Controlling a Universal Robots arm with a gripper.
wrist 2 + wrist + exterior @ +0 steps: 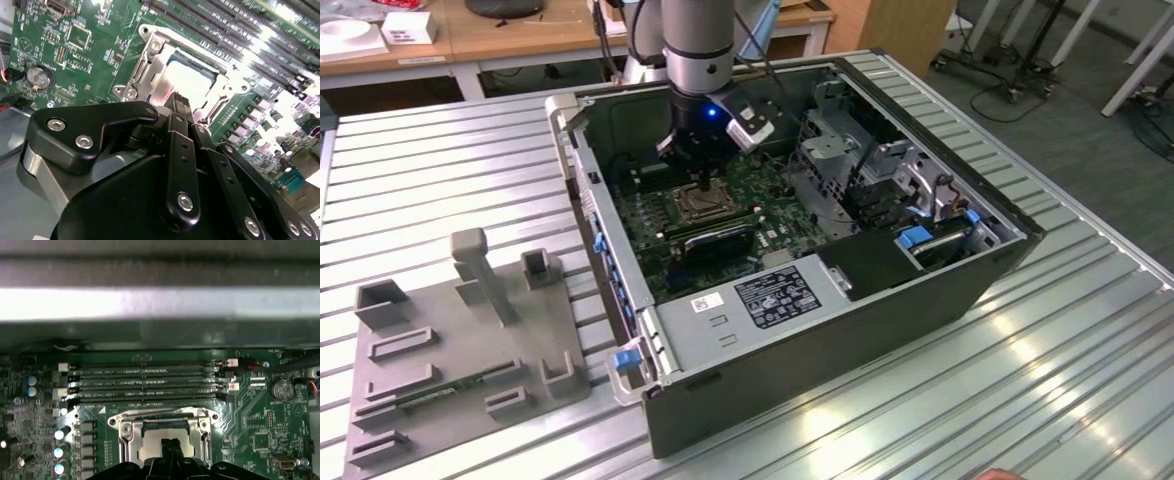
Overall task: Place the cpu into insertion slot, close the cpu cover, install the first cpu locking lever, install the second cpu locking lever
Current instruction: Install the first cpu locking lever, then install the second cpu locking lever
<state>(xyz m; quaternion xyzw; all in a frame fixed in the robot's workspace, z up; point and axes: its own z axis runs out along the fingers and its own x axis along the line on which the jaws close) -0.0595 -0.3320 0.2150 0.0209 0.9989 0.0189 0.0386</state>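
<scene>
Inside the open computer case (947,290), over the green circuit board (260,415), you are looking at the gripper (172,444) hanging just above the insertion slot (165,432). Its fingers (180,107) are pressing together, gripping nothing. The cpu (187,82) is lying flat in the slot, face up, square, so no long axis. The cpu cover (150,65) is framing it, apparently seated for the locking steps.

We're seeing a green circuit board (260,415) with a silvery cpu cover (165,421) framing the pale tan-silver cpu (155,444). The black gripper (176,100) sits at its 6 o'clock. The case (854,330) is dark grey with blue clips (626,358).
</scene>
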